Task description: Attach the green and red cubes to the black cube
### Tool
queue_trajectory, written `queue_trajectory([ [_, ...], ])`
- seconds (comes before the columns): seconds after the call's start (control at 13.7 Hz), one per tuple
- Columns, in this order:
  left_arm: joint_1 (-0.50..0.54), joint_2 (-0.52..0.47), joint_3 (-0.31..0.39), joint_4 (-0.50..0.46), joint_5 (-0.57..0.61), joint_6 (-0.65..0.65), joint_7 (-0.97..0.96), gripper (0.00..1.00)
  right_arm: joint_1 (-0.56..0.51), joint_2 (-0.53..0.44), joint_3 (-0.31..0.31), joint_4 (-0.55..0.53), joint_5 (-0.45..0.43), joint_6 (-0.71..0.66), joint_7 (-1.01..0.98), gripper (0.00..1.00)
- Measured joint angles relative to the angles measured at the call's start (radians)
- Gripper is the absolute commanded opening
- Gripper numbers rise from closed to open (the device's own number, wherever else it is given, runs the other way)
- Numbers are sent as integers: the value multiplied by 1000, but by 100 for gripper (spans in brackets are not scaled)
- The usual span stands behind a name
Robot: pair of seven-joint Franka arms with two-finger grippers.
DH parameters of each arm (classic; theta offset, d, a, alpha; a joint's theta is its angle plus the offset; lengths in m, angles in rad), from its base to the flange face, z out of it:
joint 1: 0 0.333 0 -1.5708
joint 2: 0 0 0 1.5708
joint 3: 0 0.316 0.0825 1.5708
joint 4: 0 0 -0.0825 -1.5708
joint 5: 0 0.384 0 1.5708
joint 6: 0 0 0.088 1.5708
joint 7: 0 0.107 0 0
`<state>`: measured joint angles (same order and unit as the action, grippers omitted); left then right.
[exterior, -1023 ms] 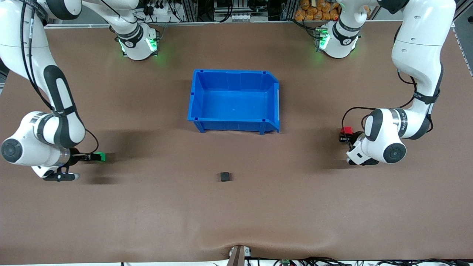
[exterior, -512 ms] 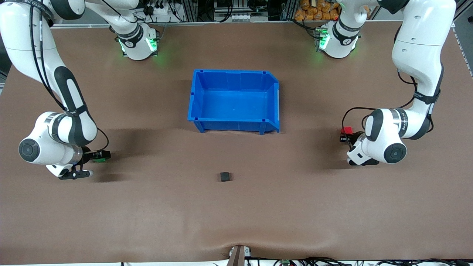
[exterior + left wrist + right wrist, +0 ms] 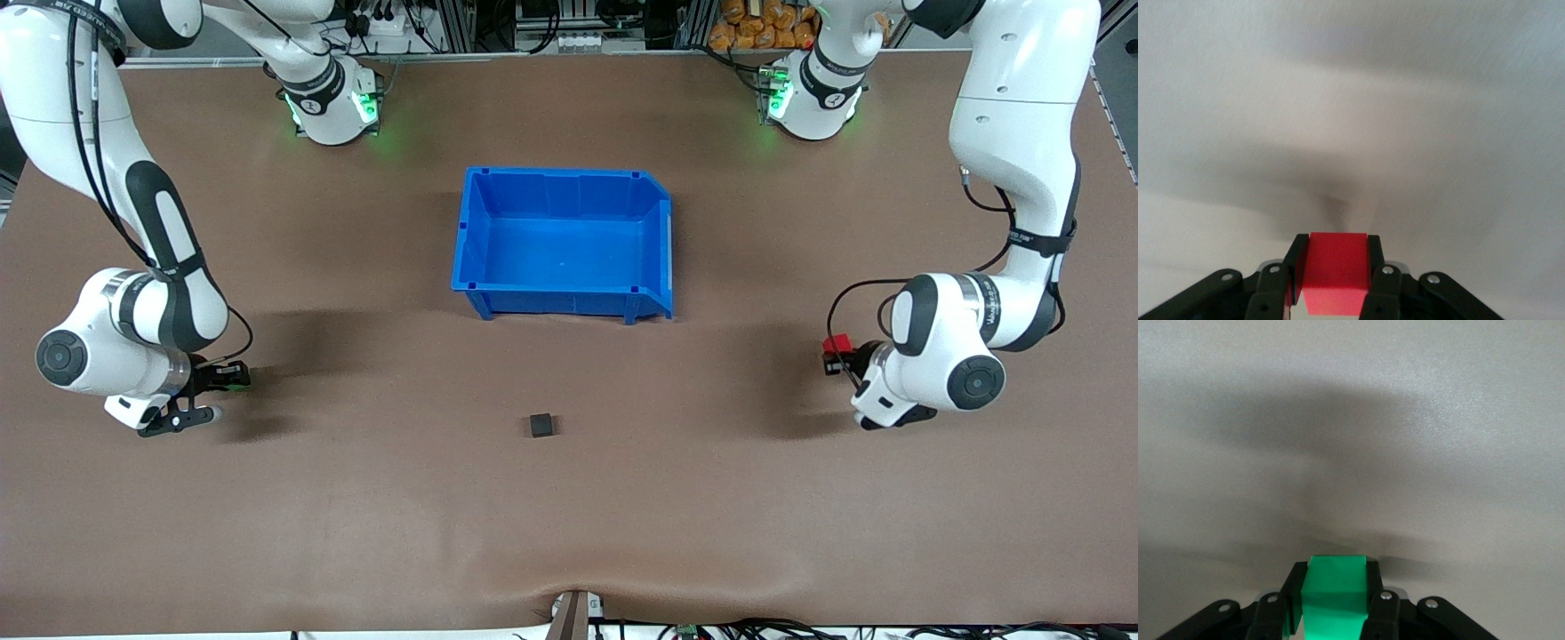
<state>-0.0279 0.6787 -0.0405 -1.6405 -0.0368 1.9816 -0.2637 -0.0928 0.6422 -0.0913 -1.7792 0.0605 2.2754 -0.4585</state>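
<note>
Two cubes are pinched, you see: the left gripper (image 3: pixel 836 353) clamps the red cube (image 3: pixel 1335 272) over the table's left-arm end, the right gripper (image 3: pixel 229 380) squeezes the green cube (image 3: pixel 1335 595), mostly hidden from the front. The black cube (image 3: pixel 541 425) sits alone, nearer the camera than the blue bin (image 3: pixel 564 302).

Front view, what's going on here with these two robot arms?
Each arm holds a cube above the table. The right gripper is shut on the green cube over the right arm's end of the table; the left gripper is shut on the red cube over the left arm's end. The black cube sits alone on the table, nearer the front camera than the blue bin.
</note>
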Motion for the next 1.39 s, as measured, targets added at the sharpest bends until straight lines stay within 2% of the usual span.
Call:
queue_trajectory([
  [0.37, -29, 94, -7, 122, -41, 8, -236, 12, 0, 0, 0, 4, 0, 9, -92, 0],
  [0.51, -66, 108, -8, 152, -52, 23, -371, 3, 0, 0, 0, 20, 0, 14, -172, 0],
  [0.66, -88, 126, -7, 177, -62, 42, -475, 1, 1, -3, 1, 52, 0, 15, -254, 0],
  [0.8, -108, 134, -7, 192, -80, 72, -571, 1, 7, -11, 4, 103, 1, -26, -291, 0],
  [1.1, -151, 152, -8, 206, -212, 176, -681, 0, 31, -20, 13, 205, 6, -142, -294, 0],
  [1.39, -220, 167, -9, 216, -234, 246, -884, 0, 79, -20, 15, 224, 107, -144, -280, 0],
])
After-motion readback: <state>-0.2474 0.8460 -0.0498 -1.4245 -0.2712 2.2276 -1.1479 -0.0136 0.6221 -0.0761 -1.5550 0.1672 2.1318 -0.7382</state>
